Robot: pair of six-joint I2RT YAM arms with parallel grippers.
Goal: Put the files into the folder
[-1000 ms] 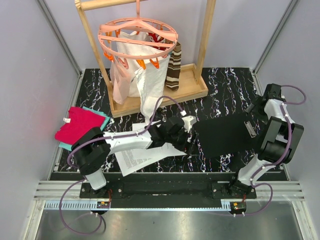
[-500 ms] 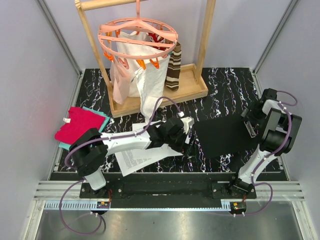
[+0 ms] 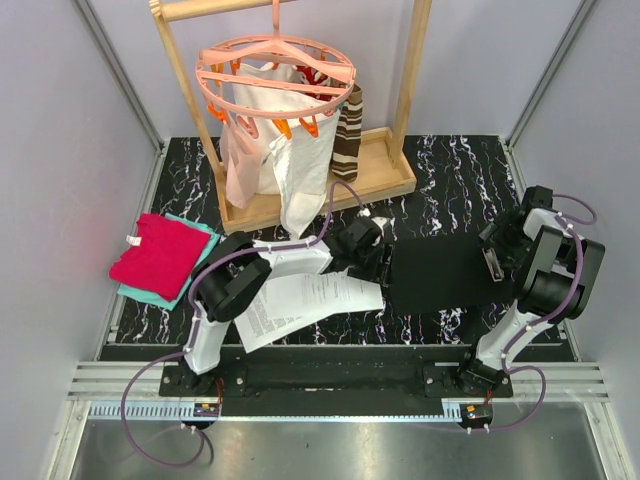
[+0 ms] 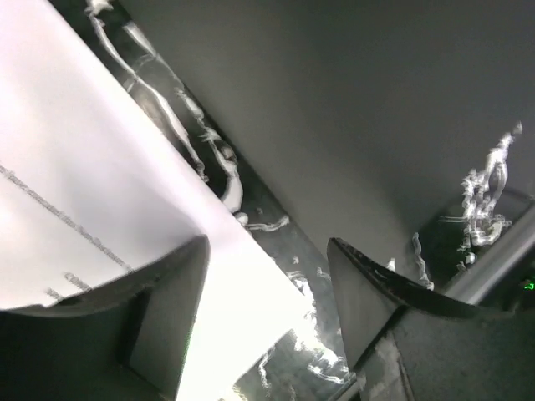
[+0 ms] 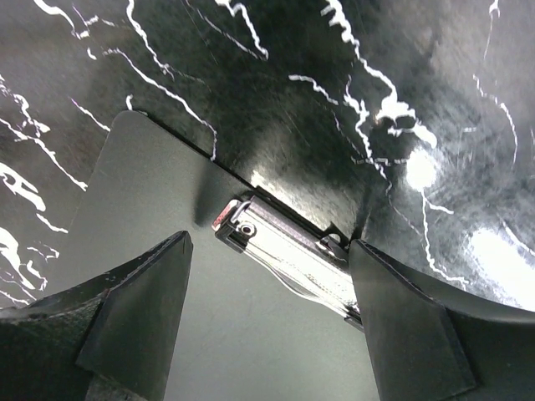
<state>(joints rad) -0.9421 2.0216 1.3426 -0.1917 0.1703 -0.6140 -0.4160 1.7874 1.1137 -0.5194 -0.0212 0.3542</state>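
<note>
White printed paper sheets (image 3: 310,300) lie on black veined bench (image 3: 460,170), just beside flat black plastic folder (image 3: 440,275), not inside yet. L tool (image 4: 267,244) is partly open, holds nothing, over sheets' edge. R tool (image 5: 269,242) is open too, empty, above folder's shiny metal clip (image 5: 288,251). Whole job left, I think.

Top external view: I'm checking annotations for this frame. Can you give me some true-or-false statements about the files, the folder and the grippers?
1. The files lie outside the folder, on its left in the top view. True.
2. The right gripper is shut on the folder's metal clip. False: its fingers stand open on either side of the clip.
3. The left gripper is open. True.
4. The red cloth lies on the folder. False: it lies on a teal cloth, far left of the folder.
</note>
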